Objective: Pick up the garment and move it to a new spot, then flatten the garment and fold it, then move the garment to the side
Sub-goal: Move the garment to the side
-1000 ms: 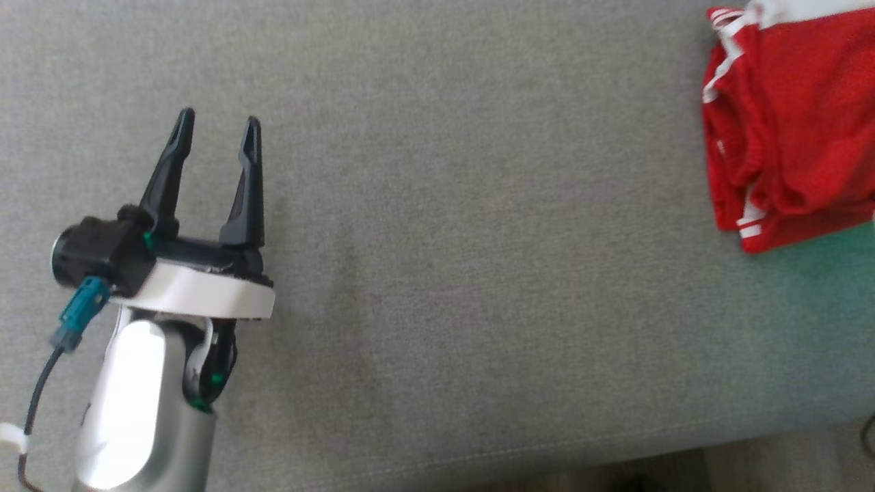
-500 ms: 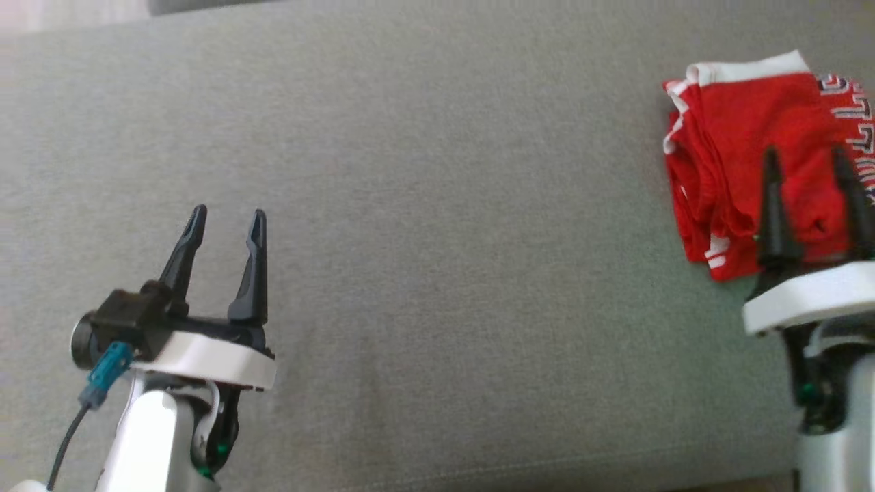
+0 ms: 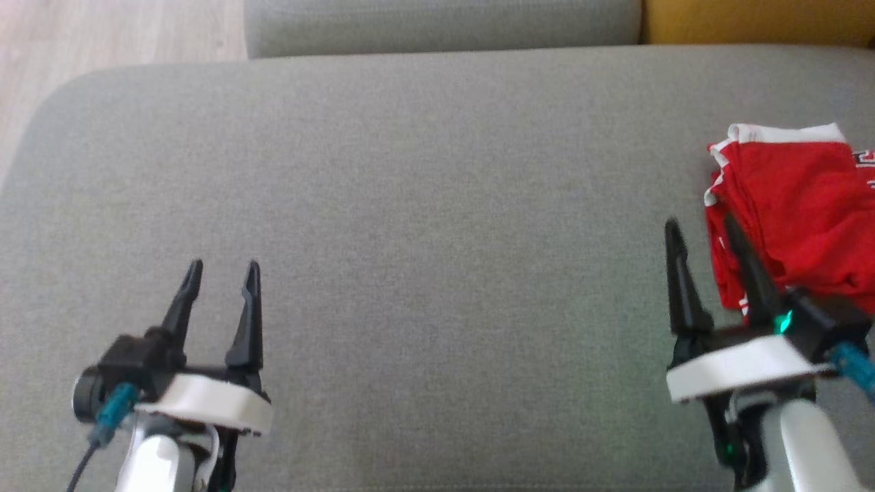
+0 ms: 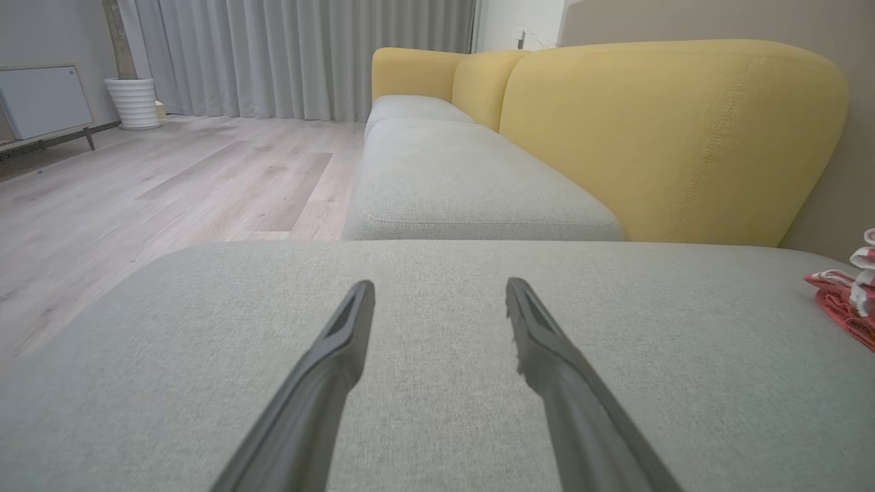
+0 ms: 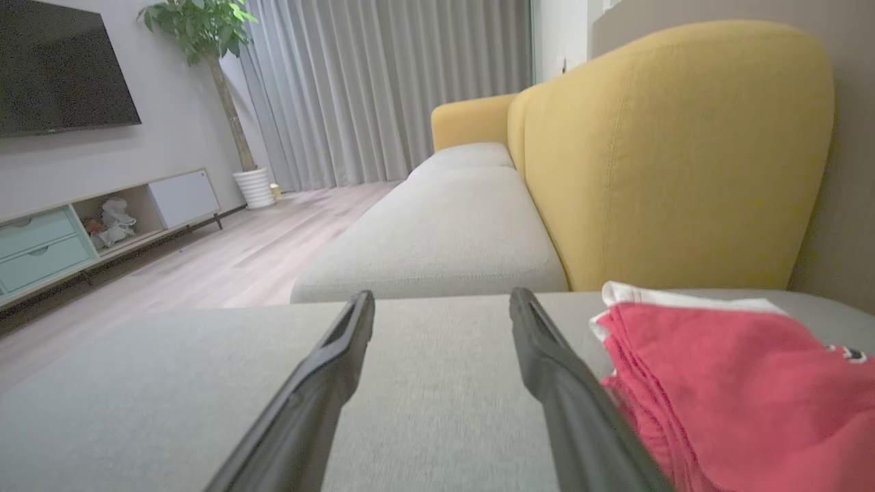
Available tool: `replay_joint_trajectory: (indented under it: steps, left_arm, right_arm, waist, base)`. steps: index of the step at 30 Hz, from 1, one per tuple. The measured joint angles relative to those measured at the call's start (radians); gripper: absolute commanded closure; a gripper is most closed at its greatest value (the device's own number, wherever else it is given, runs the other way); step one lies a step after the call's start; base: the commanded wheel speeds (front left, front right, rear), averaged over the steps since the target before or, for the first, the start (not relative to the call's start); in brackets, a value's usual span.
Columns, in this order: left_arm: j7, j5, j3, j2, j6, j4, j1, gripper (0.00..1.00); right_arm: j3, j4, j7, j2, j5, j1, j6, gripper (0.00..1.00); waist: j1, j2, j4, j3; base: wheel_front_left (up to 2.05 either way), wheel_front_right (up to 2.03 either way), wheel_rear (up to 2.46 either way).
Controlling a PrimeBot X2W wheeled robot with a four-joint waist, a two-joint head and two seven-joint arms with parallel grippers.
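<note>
The garment (image 3: 796, 205) is red with white trim and lies folded in a bundle at the right end of the grey sofa seat (image 3: 437, 205). In the right wrist view the garment (image 5: 738, 383) sits just right of my fingers. My right gripper (image 3: 701, 225) stands open just left of the bundle, one fingertip over its left edge, holding nothing. My left gripper (image 3: 222, 270) is open over bare cushion at the lower left, far from the cloth. A sliver of the garment (image 4: 844, 301) shows at the right edge of the left wrist view.
A yellow backrest (image 5: 677, 150) rises behind the seat, and a second grey cushion (image 4: 465, 178) extends beyond it. Wooden floor (image 3: 116, 34) lies past the seat's rounded left corner. A TV unit (image 5: 89, 225) and potted plant (image 5: 205, 27) stand across the room.
The head camera has tilted up, showing the seat's far edge and the floor. My right gripper has come into view and moved left, from over the garment to its left edge.
</note>
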Motion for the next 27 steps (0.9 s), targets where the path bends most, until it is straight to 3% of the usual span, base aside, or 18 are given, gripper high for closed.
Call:
replay_joint_trajectory:
  steps: [15, 27]
  left_arm:
    - [0.002, 0.028, -0.007, 0.031, 0.022, 0.002, 0.155, 0.00]
    - [0.015, 0.028, -0.021, 0.037, 0.039, -0.023, 0.173, 0.00]
  right_arm:
    - [-0.001, -0.021, 0.033, 0.001, -0.010, 0.177, 0.000, 0.00]
    - [-0.012, -0.047, 0.046, 0.002, -0.011, 0.199, 0.000, 0.00]
  waist:
    - [0.0000, 0.0000, -0.005, -0.115]
    - [0.0000, 0.0000, -0.009, -0.124]
  base:
    - [0.00, 0.00, 0.00]
    - [0.00, 0.00, 0.00]
